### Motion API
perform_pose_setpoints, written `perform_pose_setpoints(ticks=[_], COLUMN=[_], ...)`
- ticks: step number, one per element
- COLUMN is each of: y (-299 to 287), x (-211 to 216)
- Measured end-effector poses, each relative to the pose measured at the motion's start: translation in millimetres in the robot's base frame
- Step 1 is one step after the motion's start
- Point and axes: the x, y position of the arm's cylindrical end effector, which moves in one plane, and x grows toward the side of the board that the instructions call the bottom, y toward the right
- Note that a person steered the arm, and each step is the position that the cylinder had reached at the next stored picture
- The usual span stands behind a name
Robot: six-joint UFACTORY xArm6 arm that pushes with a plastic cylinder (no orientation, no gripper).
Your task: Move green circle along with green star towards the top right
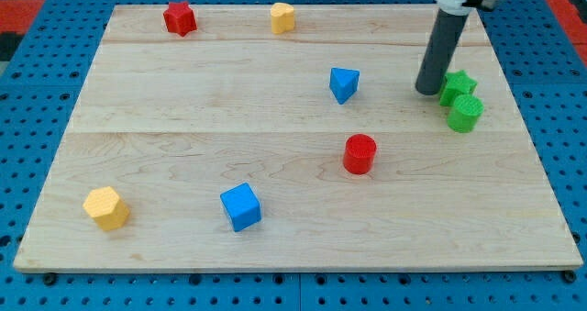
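Note:
The green star (pixel 456 86) lies near the view's right edge of the wooden board (pixel 183 146). The green circle (pixel 465 113) sits just below it, touching it. My tip (pixel 427 92) comes down from the view's top right and rests right beside the green star's left side, close to touching it. It is above and to the left of the green circle.
A blue triangle (pixel 343 83) lies left of my tip. A red circle (pixel 359 153) is below it. A blue cube (pixel 241 206) and a yellow hexagon (pixel 105 207) are at the bottom left. A red star (pixel 180 18) and a yellow heart (pixel 282 17) are at the top.

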Motion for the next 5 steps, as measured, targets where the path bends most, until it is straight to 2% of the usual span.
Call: perform_pose_setpoints(ticks=[2,3,4,5], y=[-10,-28,-25,-1], x=[2,30,87,97])
